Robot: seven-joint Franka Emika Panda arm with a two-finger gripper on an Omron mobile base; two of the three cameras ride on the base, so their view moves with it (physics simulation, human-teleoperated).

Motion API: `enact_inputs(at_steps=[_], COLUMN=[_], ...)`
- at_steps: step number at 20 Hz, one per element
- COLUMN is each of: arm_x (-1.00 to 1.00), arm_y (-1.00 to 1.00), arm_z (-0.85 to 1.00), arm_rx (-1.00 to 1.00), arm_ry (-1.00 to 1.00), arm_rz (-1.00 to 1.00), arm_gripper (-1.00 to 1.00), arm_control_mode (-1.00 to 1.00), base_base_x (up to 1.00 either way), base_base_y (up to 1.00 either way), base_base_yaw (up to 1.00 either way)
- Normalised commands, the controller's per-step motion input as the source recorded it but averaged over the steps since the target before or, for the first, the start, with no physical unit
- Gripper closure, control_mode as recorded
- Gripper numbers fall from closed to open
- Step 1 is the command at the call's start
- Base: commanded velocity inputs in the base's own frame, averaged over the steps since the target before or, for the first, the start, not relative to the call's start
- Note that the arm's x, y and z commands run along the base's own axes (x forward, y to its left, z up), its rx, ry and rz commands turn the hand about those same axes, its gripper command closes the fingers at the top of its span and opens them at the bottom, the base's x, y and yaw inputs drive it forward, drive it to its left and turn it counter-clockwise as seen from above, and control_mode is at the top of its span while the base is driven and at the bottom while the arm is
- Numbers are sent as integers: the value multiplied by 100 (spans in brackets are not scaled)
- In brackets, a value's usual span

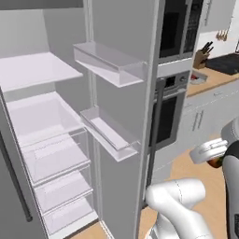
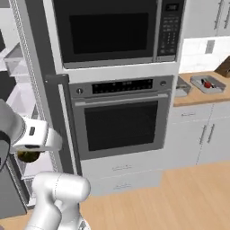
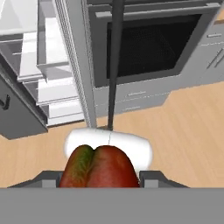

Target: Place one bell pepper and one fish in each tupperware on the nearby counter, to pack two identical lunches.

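On your left the fridge (image 1: 60, 140) stands open, its shelves and door bins bare as far as you can see. The gripper (image 3: 99, 177) sits low beside the base, and in the hand view its fingers (image 3: 151, 178) are clamped on a bell pepper (image 3: 98, 168), red with a green flush on one lobe, which bulges up between them. From the left base view you catch a sliver of that pepper (image 1: 215, 162) under the white wrist, and from the right base view it shows as a dark lump (image 2: 28, 156) beneath the hand.

So you are in the carrying step: the pepper is lifted out and now has to travel to a tub. Ahead of the hand is the wall oven (image 2: 119, 121) with the microwave (image 2: 112, 31) above it, not your target.

Look far right. On the wooden bench (image 2: 197, 94) lies one tupperware (image 2: 207, 84), well apart from the hand, with something small and red already in it; I cannot tell what. A second tub's edge (image 2: 181, 86) seems to sit just beside the oven column, but it is partly hidden.

Your next move, as I judge it, calls for driving the base rightwards, raising the pepper above bench height, and choosing the tub that lacks one.
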Motion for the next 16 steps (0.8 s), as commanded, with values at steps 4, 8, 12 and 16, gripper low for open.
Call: enact_inputs(at_steps=[4,8,12,16], arm_x=[0,0,0,0], arm_y=[0,0,0,0], arm_z=[0,0,0,0], arm_rx=[0,0,0,0], arm_ry=[0,0,0,0], arm_rz=[0,0,0,0], arm_gripper=[100,100,100,100], arm_control_mode=[100,100,100,100], base_base_x=[4,23,18,2], base_base_y=[-74,-60,-83,-100], base_base_yaw=[-78,-74,-67,-53])
